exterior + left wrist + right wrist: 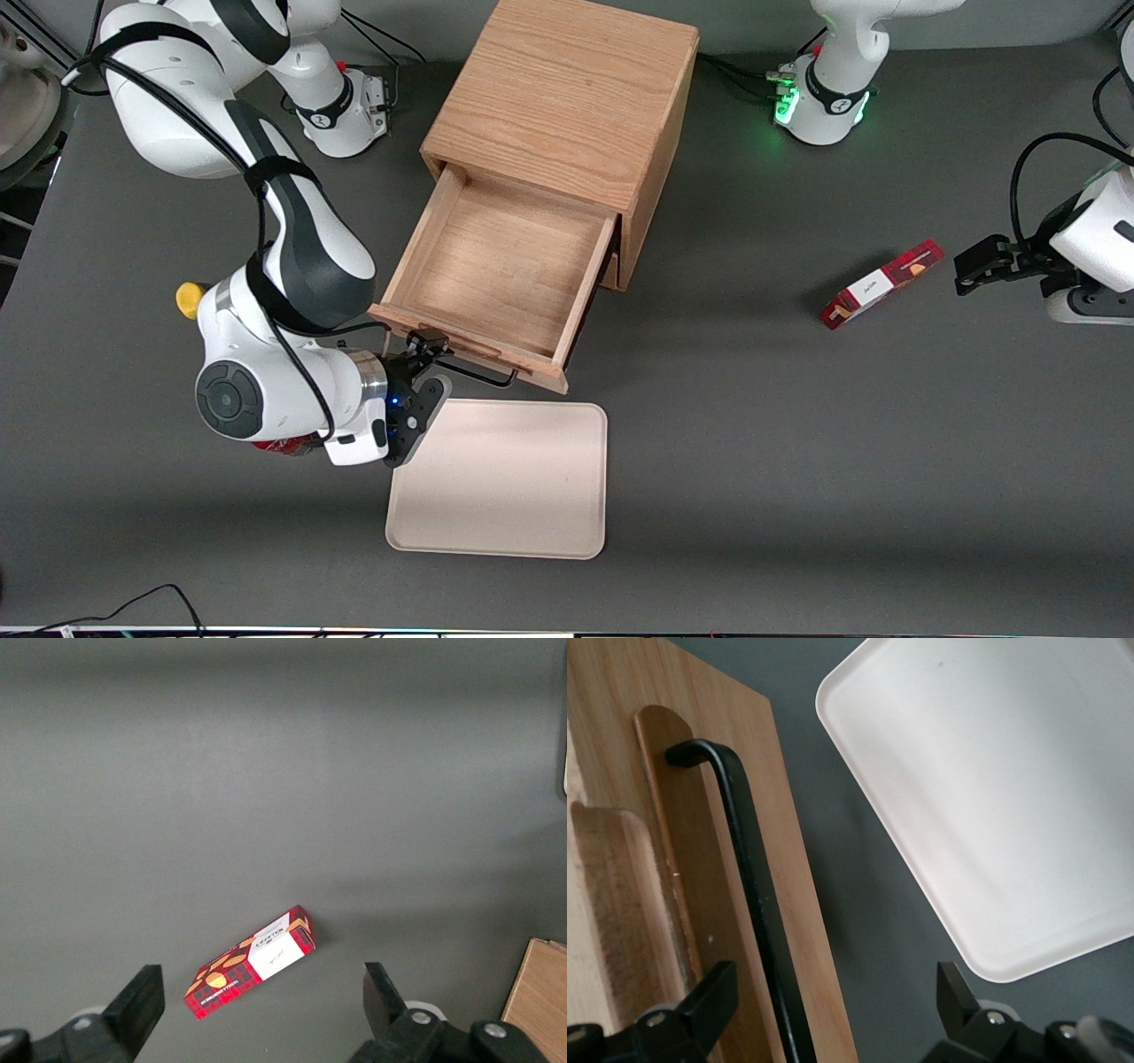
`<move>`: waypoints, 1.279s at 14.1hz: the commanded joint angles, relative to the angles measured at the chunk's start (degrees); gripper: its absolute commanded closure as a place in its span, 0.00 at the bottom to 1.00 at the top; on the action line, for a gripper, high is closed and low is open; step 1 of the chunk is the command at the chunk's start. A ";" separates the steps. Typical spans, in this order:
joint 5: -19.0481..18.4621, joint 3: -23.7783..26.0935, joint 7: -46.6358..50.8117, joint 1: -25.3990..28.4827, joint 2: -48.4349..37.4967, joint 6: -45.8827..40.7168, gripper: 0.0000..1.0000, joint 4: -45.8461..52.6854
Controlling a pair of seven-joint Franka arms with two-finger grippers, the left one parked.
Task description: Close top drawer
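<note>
The top drawer [500, 270] stands pulled well out of the cabinet [567, 97], its inside bare. The right gripper [428, 368] sits at the drawer's front, jaws released and spread to either side of the black handle [749, 895], not clamped on it. A cream tray [505, 478] lies on the desk [797, 461] just in front of the drawer; a red box [880, 283] rests toward the parked arm's end.

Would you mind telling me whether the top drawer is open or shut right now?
Open: the top drawer is pulled well out of the cabinet, its bare inside showing. The hand, fingers apart, is at its handle.
</note>
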 commanded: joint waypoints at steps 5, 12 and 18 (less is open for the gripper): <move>-2.15 0.29 4.31 1.96 0.89 0.23 0.00 0.59; -3.38 0.82 5.02 2.22 0.01 1.11 0.00 -1.44; -3.55 2.49 5.11 2.49 -3.58 1.55 0.00 -7.31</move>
